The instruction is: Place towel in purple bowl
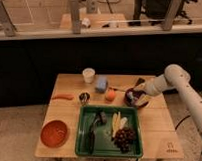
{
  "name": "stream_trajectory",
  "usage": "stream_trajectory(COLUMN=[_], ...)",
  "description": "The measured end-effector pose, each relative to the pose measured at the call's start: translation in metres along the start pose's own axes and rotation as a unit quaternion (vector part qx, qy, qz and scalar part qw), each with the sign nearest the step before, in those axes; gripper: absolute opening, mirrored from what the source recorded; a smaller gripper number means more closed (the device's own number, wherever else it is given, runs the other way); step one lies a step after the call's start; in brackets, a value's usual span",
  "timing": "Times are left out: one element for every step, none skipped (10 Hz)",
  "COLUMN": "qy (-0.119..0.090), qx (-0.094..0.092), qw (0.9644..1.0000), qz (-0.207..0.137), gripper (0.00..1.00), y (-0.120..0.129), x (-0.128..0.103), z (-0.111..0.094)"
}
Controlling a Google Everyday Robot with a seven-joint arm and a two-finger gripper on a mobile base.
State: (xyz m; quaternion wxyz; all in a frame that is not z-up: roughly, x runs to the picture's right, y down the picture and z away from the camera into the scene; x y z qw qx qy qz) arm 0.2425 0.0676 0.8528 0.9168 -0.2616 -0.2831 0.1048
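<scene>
While the arm (180, 87) reaches in from the right side of the table (69, 84), the gripper (137, 94) sits low at the purple bowl (135, 98), directly over or just inside its rim. The relation that governs the next move is therefore vertical: bowl beneath claw, no sideways offset evident. Only one arm is present, so nearness is not in question.

Towel: a pale patch shows at the bowl beside the claw, which may be the towel, but this cannot be confirmed; whether it lies in the bowl or hangs from the claw cannot be told. Claw state: open.

Judgement: placement appears at or near its final step. Nearby items are the orange (110, 95) just left of the bowl and the green tray (84, 144) in front, both apart from the claw.
</scene>
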Motion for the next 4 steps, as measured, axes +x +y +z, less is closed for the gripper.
stream_trajectory(qy=[0.000,0.004,0.011,0.028], qx=[0.010,0.022,0.031,0.037], qw=[0.9999,0.9997,0.9994,0.9988], qz=[0.006,0.010,0.013,0.017], gripper=[0.80,0.80,0.80,0.80], y=[-0.003,-0.006,-0.008,-0.008], x=[0.003,0.007,0.012,0.022], z=[-0.012,-0.028,-0.043,-0.061])
